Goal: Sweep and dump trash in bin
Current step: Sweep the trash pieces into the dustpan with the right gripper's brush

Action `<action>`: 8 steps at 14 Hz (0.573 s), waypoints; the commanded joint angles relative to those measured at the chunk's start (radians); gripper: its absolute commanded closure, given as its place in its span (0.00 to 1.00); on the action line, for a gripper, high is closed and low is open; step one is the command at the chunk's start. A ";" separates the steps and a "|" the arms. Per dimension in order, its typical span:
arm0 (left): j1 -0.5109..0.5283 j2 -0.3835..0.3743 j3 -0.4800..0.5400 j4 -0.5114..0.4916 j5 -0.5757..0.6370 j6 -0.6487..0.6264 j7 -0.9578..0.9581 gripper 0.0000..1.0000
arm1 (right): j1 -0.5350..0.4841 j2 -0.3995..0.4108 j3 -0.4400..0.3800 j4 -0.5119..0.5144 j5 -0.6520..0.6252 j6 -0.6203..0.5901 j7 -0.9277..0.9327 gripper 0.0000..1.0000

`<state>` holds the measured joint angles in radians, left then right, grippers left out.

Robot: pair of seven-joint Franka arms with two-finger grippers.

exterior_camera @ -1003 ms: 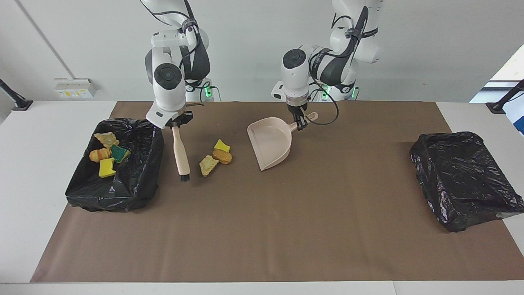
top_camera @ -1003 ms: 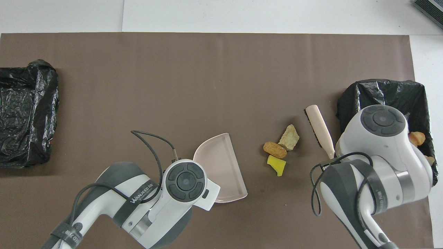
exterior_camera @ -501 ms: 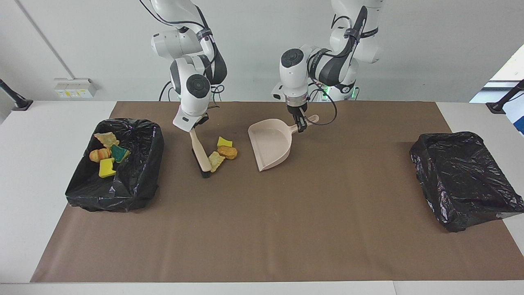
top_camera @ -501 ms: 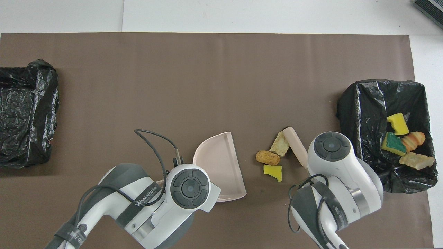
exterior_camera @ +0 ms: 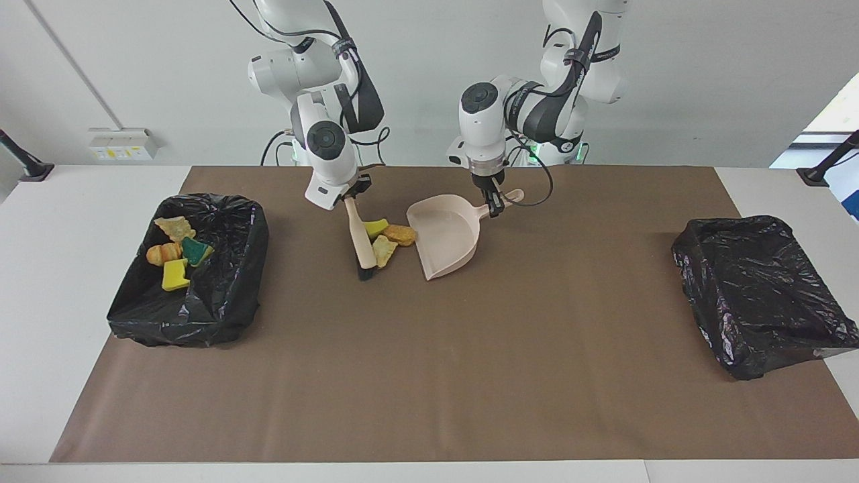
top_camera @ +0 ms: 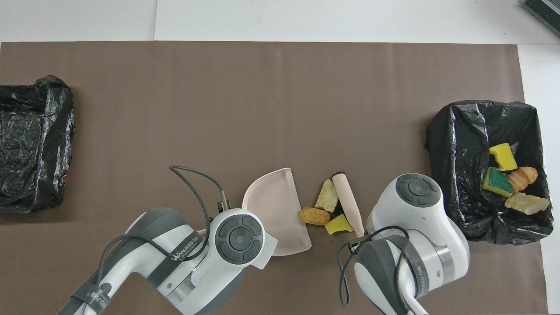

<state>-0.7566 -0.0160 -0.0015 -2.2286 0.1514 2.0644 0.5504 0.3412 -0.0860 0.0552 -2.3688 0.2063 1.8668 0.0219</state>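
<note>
My right gripper is shut on the handle of the beige brush, whose black bristles rest on the mat. Three trash scraps lie between the brush and the beige dustpan: a yellow sponge bit, a brown chunk at the dustpan's open lip, and a tan chunk. My left gripper is shut on the dustpan's handle. In the overhead view the brush, the scraps and the dustpan show, but both grippers are hidden under the arms.
A black-lined bin at the right arm's end holds several scraps, one with a green face. A second black-lined bin stands at the left arm's end. A brown mat covers the table.
My right gripper has swept the brush and the three scraps toward the dustpan; the brown chunk now reaches its lip. The dustpan has stayed nearly still.
</note>
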 commanded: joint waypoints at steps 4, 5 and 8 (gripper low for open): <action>-0.010 -0.030 0.012 -0.043 0.027 0.031 -0.020 1.00 | 0.125 -0.031 0.002 -0.004 0.342 0.019 0.081 1.00; -0.009 -0.030 0.012 -0.046 0.027 0.034 -0.020 1.00 | 0.125 -0.024 0.003 0.011 0.373 0.014 0.093 1.00; -0.007 -0.032 0.012 -0.049 0.027 0.039 -0.020 1.00 | 0.128 -0.020 0.002 0.087 0.389 -0.021 0.134 1.00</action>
<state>-0.7565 -0.0164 0.0007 -2.2369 0.1531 2.0696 0.5494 0.4725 -0.0982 0.0582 -2.3280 0.5702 1.8758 0.1171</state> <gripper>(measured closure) 0.674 0.740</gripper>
